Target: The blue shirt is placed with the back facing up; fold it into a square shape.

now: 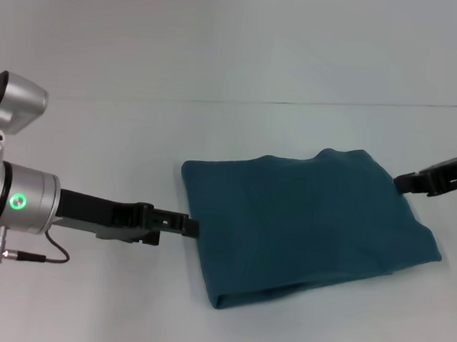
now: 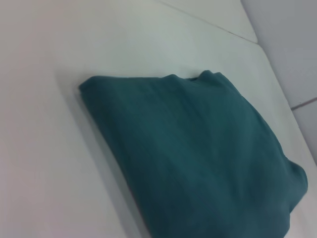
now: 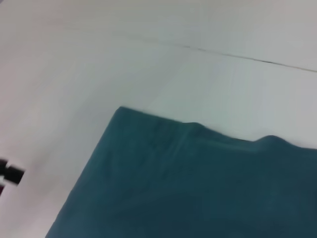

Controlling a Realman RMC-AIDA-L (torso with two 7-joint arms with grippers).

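Observation:
The blue shirt [image 1: 303,224] lies on the white table as a folded, roughly square bundle, with layered edges along its near side. My left gripper [image 1: 191,228] reaches in from the left and ends right at the shirt's left edge. At the shirt's far right corner sits my right gripper [image 1: 406,183], its tip at the fabric's edge. The left wrist view shows the folded shirt [image 2: 198,148] alone on the table. The right wrist view looks across the shirt [image 3: 198,188], with the left gripper [image 3: 10,173] showing as a small black tip beyond it.
The white table [image 1: 136,132] spreads around the shirt on all sides. A thin seam line [image 1: 337,104] crosses the table behind the shirt. A cable [image 1: 40,255] hangs under my left wrist.

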